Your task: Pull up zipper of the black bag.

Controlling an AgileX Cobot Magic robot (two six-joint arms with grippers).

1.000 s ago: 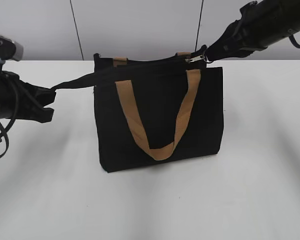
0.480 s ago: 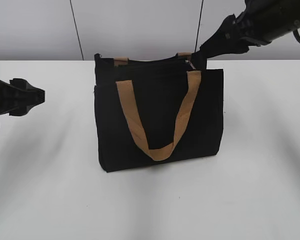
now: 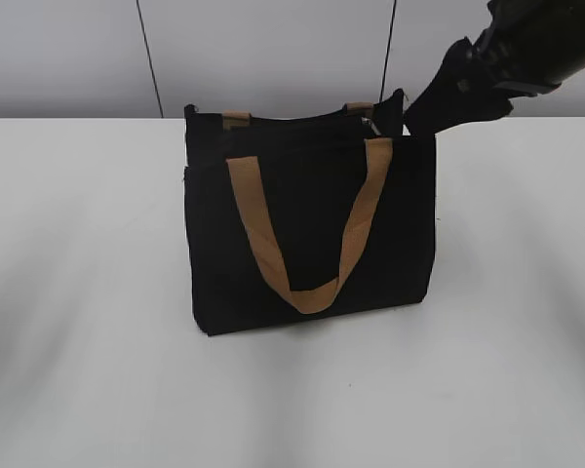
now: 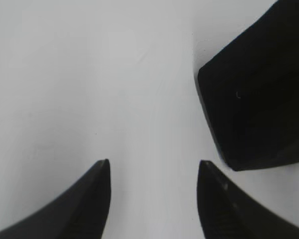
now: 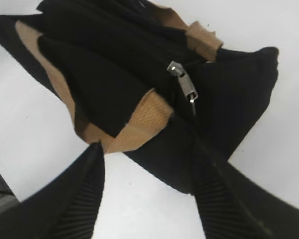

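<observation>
The black bag (image 3: 312, 224) stands upright mid-table with its tan handles hanging down the front. The zipper runs along its top edge, and the small silver pull tab (image 3: 370, 124) lies at the right end, also showing in the right wrist view (image 5: 185, 84). My right gripper (image 3: 421, 109) is open just right of the bag's top right corner. It holds nothing, with its jaws (image 5: 145, 143) apart below the pull tab. My left gripper (image 4: 153, 167) is open over bare table, left of a bag corner (image 4: 254, 99). It shows only as a sliver at the exterior view's left edge.
The white table (image 3: 97, 370) lies around the bag. A grey wall with dark vertical seams (image 3: 148, 58) stands behind the table's far edge.
My left gripper let go of the black strap it was pulling taut and drew back left, almost out of view. My right gripper released the pull tab and backed off up and right.
</observation>
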